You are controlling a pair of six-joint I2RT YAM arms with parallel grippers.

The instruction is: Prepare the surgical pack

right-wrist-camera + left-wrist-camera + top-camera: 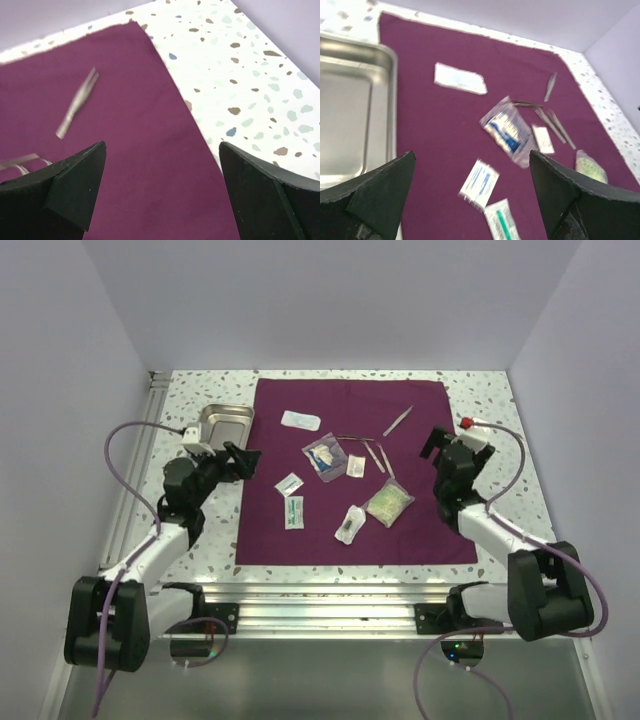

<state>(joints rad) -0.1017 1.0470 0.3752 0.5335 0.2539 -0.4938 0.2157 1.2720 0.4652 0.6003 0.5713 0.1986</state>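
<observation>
I see the cloth [300, 540] spread flat and unfolded on the table [500, 440], covering its middle from the far edge to the near edge. The steel tray [225, 425] sits on the table at the cloth's far left corner, unwrapped, with its right rim along the cloth's edge. I cannot tell whether the rim overlaps the fabric.

Loose items lie on the cloth:
- a white sachet [300, 421] towards the far left;
- a clear pouch with blue print [326, 457] near the centre;
- tweezers [398, 421] towards the far right, lying at an angle;
- a greenish packet [389, 503] right of centre;
- a sachet with green print [294, 511] on the near left.

The left gripper [471, 165] is released, jaws spread wide and grasping nothing. It hangs above the cloth's left edge, just beside the tray. The right gripper [162, 150] is also released, jaws wide apart and grasping nothing. It hangs above the cloth's right edge, where fabric meets the speckled table.
</observation>
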